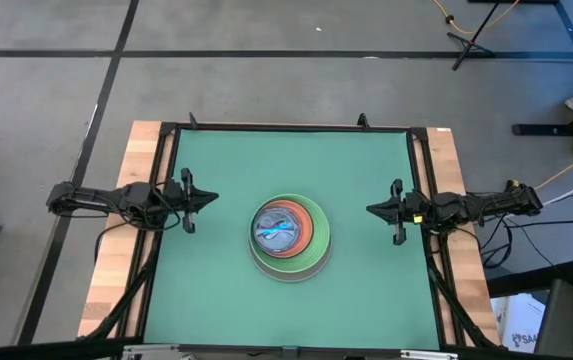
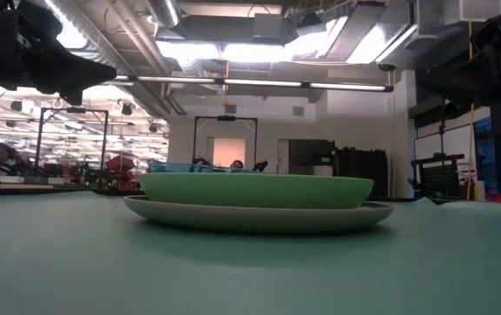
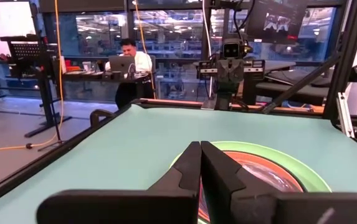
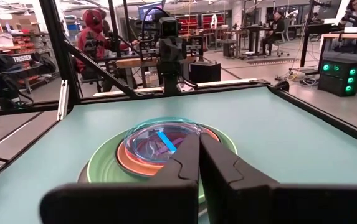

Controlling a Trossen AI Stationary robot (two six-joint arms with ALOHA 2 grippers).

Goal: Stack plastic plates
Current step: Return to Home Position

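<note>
The plastic plates (image 1: pixel 289 236) sit in one nested pile at the middle of the green mat: a grey-white plate at the bottom, light green on it, then salmon and dark green, with small translucent ones (image 4: pixel 158 142) on top. In the low view the grey-white rim (image 2: pixel 259 217) rests on the mat under the light green plate (image 2: pixel 255 190). My left gripper (image 1: pixel 212 197) hovers shut at the mat's left side, pointing toward the pile. My right gripper (image 1: pixel 370 209) hovers shut at the right side, also facing the pile (image 3: pixel 271 169).
The green mat (image 1: pixel 216 290) is framed by a black rail and wooden table edges (image 1: pixel 116 260). Open mat lies all around the pile. Beyond the table a person sits at a desk (image 3: pixel 128 59); stands, cables and monitors fill the room.
</note>
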